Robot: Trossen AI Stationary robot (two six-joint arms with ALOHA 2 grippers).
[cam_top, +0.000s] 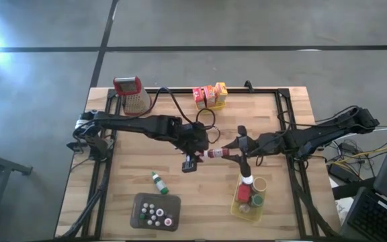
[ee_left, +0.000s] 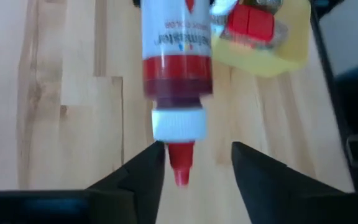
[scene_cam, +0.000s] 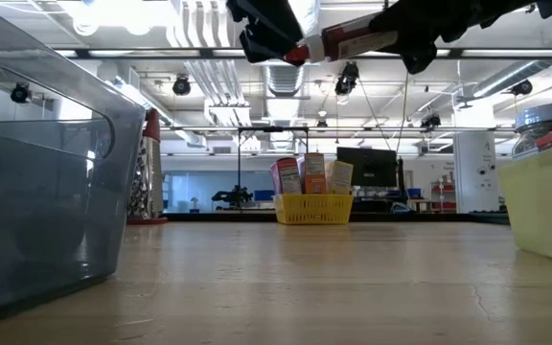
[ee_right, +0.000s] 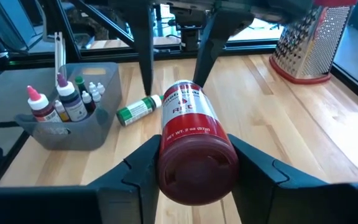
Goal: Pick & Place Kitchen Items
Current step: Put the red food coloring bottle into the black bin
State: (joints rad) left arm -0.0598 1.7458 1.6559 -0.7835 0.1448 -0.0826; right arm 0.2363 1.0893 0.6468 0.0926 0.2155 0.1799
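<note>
A red bottle (cam_top: 216,153) with a white collar and a red tip lies level in the air over the middle of the table, high above it in the low view (scene_cam: 353,38). My right gripper (ee_right: 194,146) is shut on its base end. My left gripper (ee_left: 197,149) faces it from the table's left and is open. Its fingers stand on either side of the red tip (ee_left: 180,165); whether one finger brushes the tip, I cannot tell. A small green bottle (cam_top: 157,181) lies on its side on the table. My right gripper pinches the red bottle's base end (ee_right: 197,168) between its two fingers (ee_right: 138,171), coming level from the table's right, along the bottle. The bottle is lifted clear and lies about level, its tip pointing toward my left gripper.
A grey tray (cam_top: 140,202) of small bottles sits near the near edge. A yellow basket (cam_top: 237,210) with jars and a red block is near right. Another yellow basket (cam_top: 210,104) with boxes and the metal grater (cam_top: 132,94) stand at the far edge.
</note>
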